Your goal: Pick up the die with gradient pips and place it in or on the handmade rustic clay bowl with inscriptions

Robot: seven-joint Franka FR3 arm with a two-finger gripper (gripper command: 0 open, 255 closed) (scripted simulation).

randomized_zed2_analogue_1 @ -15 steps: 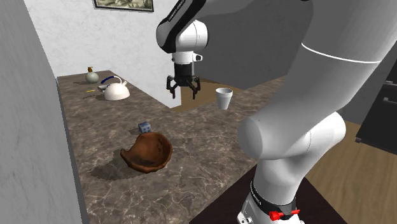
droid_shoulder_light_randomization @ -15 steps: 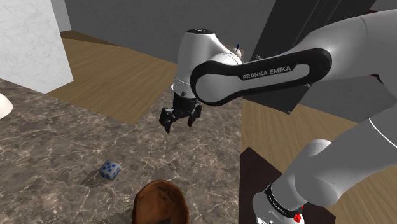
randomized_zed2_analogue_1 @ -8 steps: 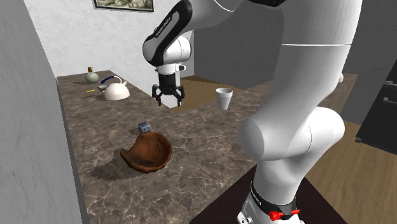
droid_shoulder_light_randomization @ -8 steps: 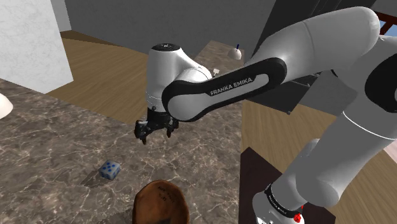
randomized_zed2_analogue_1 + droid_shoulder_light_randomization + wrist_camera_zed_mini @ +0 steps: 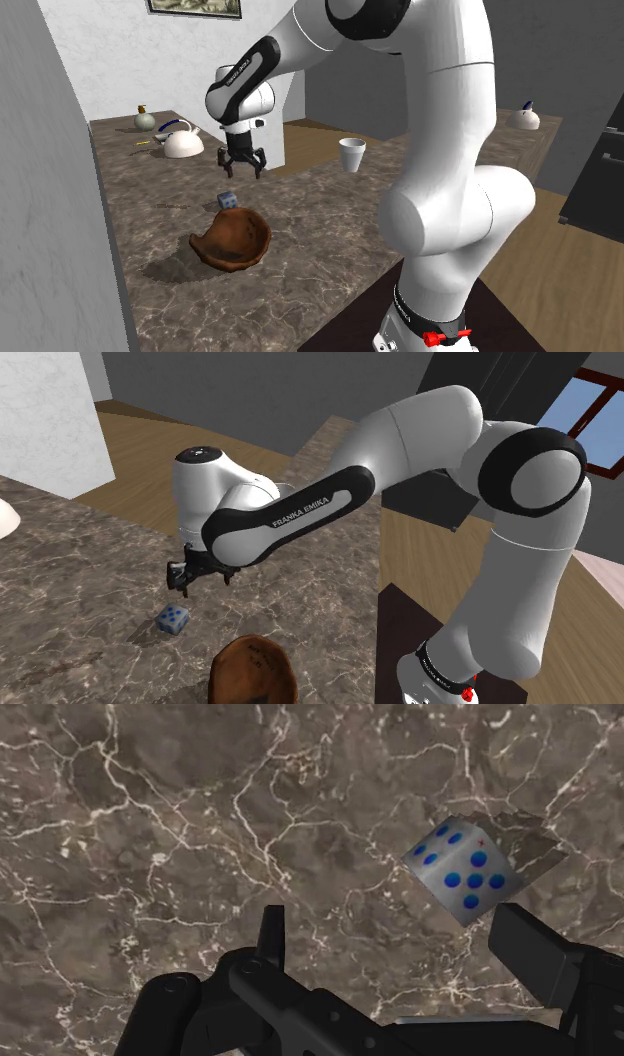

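A small pale die with blue pips [image 5: 172, 618] lies on the dark marble counter [image 5: 70, 582], just beyond the brown clay bowl [image 5: 252, 672]. My black gripper [image 5: 190, 578] hangs open a little above the die, slightly toward the shoulder view's right of it. In the second exterior view the gripper [image 5: 241, 168] hovers over the die [image 5: 228, 200], which sits beside the bowl [image 5: 233, 240]. The wrist view has the die [image 5: 465, 865] ahead of the right finger [image 5: 535, 956], outside the gap between the fingers, with nothing held.
A white teapot [image 5: 182, 141] and a small round vase [image 5: 144, 119] stand at the counter's far end in the second exterior view. A white cup [image 5: 351, 155] stands near the counter edge. A grey wall [image 5: 50, 200] borders the counter on that view's left.
The arm has swung toward the shoulder view's left and lowered, bringing the gripper from mid-counter to just above the die. The die and bowl have not moved.
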